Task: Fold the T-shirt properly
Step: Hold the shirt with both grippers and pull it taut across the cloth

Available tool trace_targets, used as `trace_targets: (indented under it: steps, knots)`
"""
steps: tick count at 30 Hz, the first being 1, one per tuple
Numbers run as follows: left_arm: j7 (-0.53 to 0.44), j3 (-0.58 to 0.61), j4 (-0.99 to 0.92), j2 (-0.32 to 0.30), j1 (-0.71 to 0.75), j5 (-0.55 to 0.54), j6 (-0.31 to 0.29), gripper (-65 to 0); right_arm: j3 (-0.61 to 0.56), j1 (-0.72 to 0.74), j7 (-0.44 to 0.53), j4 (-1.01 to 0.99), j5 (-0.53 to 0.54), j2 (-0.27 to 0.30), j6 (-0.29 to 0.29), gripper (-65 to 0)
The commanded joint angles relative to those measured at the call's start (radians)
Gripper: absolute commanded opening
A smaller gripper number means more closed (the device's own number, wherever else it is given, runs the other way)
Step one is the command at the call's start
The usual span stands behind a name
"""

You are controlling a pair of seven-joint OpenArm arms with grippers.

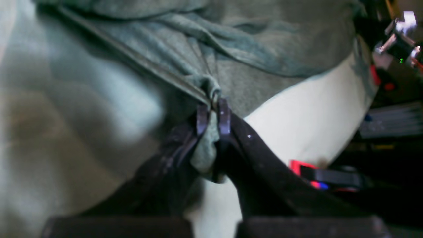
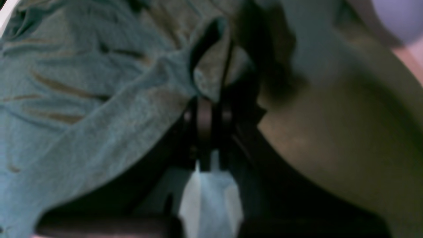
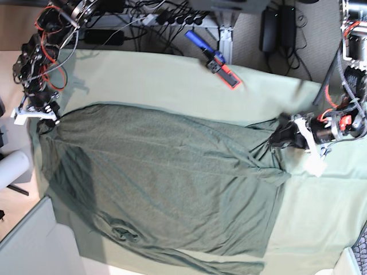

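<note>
- Left wrist view shows our left gripper [image 1: 213,114] clenched on a bunched fold of the T-shirt [image 1: 231,43], a tuft of knit hanging down between the jaws.
- Beyond those jaws the hem runs off taut to the left, with the pale tablecloth [image 1: 317,112] off to the right.
- Our right gripper [image 2: 213,114] is likewise clamped on a pinch of fabric, the shirt spreading away left of the jaws.
- From the base camera the shirt lies spread between both grips.
- We judge we should lift both corners together, evenly tensioned, so neither pinch slips.
</note>
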Motion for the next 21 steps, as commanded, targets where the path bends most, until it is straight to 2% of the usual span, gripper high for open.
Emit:
trace_targets:
  steps: [1, 5, 12, 16, 21]
  knots:
    - [-0.003, -0.003, 0.043, -0.025, 0.003, -0.029, -0.009, -65.0, 0.014, -0.003, -0.006, 0.035, 0.032, 0.029, 0.012, -65.0]
    - [-0.002, -0.003, 0.136, -0.068, 0.060, -0.039, -0.009, -65.0, 0.052, -0.069, -0.044, 0.122, 0.068, 0.037, 0.012, -65.0]
    - [0.003, -0.003, 0.230, -0.122, 0.102, -0.042, -0.009, -65.0, 0.061, -0.177, -0.073, 0.184, 0.114, 0.083, 0.012, -65.0]
    - [0.002, -0.003, 0.271, -0.150, 0.101, -0.043, -0.009, -65.0, 0.069, -0.180, -0.072, 0.184, 0.132, 0.101, 0.012, -65.0]
    - [-0.005, -0.003, 0.275, -0.145, 0.101, -0.042, -0.009, -65.0, 0.069, -0.134, -0.072, 0.183, 0.133, 0.099, 0.012, -65.0]
